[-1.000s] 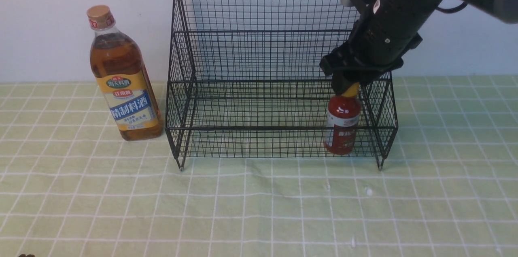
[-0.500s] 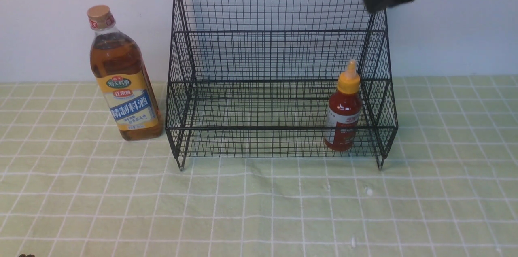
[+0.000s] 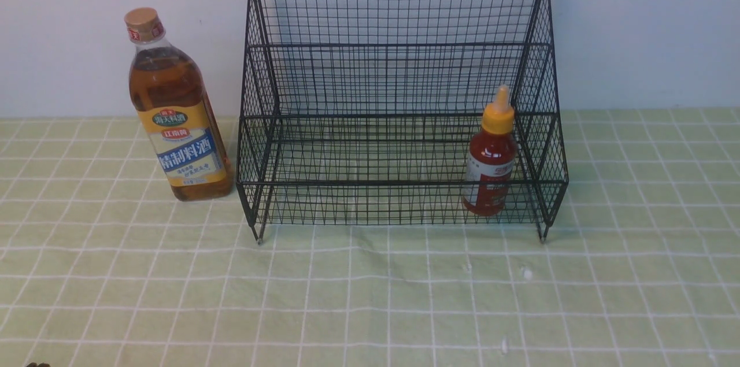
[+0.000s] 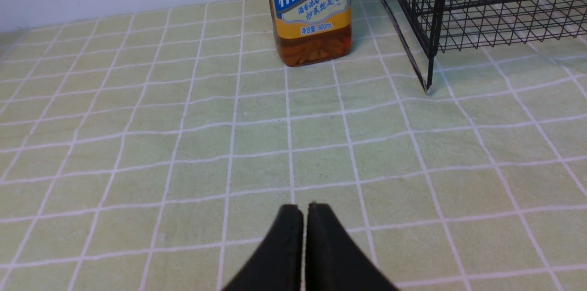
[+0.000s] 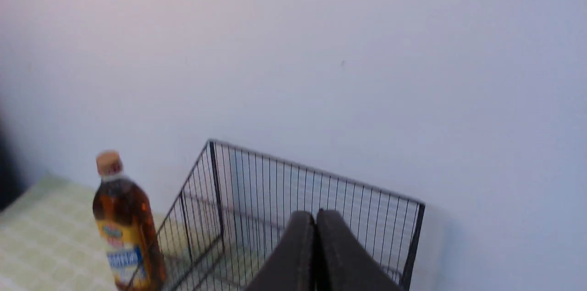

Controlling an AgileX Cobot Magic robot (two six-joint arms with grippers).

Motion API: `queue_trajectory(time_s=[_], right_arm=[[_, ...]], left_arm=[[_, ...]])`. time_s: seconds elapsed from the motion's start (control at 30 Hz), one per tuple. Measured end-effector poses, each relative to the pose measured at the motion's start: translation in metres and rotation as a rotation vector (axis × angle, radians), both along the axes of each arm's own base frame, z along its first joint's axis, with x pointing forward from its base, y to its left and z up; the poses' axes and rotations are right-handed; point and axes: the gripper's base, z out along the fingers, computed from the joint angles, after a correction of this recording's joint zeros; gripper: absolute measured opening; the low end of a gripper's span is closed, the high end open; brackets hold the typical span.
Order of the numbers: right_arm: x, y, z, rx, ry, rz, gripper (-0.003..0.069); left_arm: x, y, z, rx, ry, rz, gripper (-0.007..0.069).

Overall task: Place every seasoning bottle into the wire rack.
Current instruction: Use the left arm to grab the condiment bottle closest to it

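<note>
Your small red sauce bottle [image 3: 489, 167] with yellow nozzle stood in the black wire-mesh rack [image 3: 399, 8], lower tier. The tall amber-liquid bottle [image 3: 176, 112] was left outside, just beside it. Left gripper [image 4: 305, 211] and right gripper [image 5: 315, 217] were closed, empty.

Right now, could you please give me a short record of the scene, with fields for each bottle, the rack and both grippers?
red sauce bottle: upright inside the wire rack, lower tier, right end
amber bottle: upright on the tablecloth, outside the rack, to its left
left gripper: shut, empty, low over the cloth
right gripper: shut, empty, high, clear of the rack
left to do: amber bottle into the rack
</note>
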Motion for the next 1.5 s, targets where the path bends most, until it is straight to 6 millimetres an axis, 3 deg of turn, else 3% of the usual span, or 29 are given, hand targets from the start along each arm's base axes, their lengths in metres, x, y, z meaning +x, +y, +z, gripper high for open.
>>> queue_trajectory(time_s=[0.03,0.07,0.2,0.43,0.47,0.5,0.7,0.97,1.03,1.07,1.2,1.27,1.5], right_arm=[[-0.013,-0.006,-0.021,0.053,-0.093,-0.008,-0.0014],[-0.023,-0.011,-0.029,0.076,-0.143,-0.01,-0.0014],[-0.041,-0.019,-0.078,0.138,-0.269,-0.014,-0.0014],[-0.052,-0.024,-0.151,0.161,-0.284,-0.013,-0.0014],[-0.052,-0.024,-0.153,0.16,-0.28,-0.013,-0.0014],[-0.05,-0.023,-0.17,0.146,-0.25,-0.014,-0.0014],[-0.038,-0.018,-0.213,0.073,-0.128,-0.019,-0.0014],[-0.036,-0.021,-0.253,-0.045,-0.091,-0.068,-0.0014],[-0.034,-0.026,-0.276,-0.065,-0.057,-0.16,-0.0014],[-0.034,-0.026,-0.276,-0.064,-0.059,-0.168,-0.0014],[-0.032,-0.034,-0.328,-0.098,0.046,-0.31,-0.0014],[-0.032,-0.036,-0.342,-0.092,0.09,-0.343,-0.0015],[-0.034,-0.038,-0.348,-0.069,0.138,-0.384,-0.0015]], left_arm=[[0.0,0.0,0.0,0.0,0.0,0.0,-0.0006],[0.0,0.0,0.0,0.0,0.0,0.0,-0.0006],[0.0,0.0,0.0,0.0,0.0,0.0,-0.0006],[0.0,0.0,0.0,0.0,0.0,0.0,-0.0006],[0.0,0.0,0.0,0.0,0.0,0.0,-0.0006],[0.0,0.0,0.0,0.0,0.0,0.0,-0.0006],[0.0,0.0,0.0,0.0,0.0,0.0,-0.0006],[0.0,0.0,0.0,0.0,0.0,0.0,-0.0006],[0.0,0.0,0.0,0.0,0.0,0.0,-0.0006],[0.0,0.0,0.0,0.0,0.0,0.0,-0.0006],[0.0,0.0,0.0,0.0,0.0,0.0,-0.0006],[0.0,0.0,0.0,0.0,0.0,0.0,-0.0006],[0.0,0.0,0.0,0.0,0.0,0.0,-0.0006]])
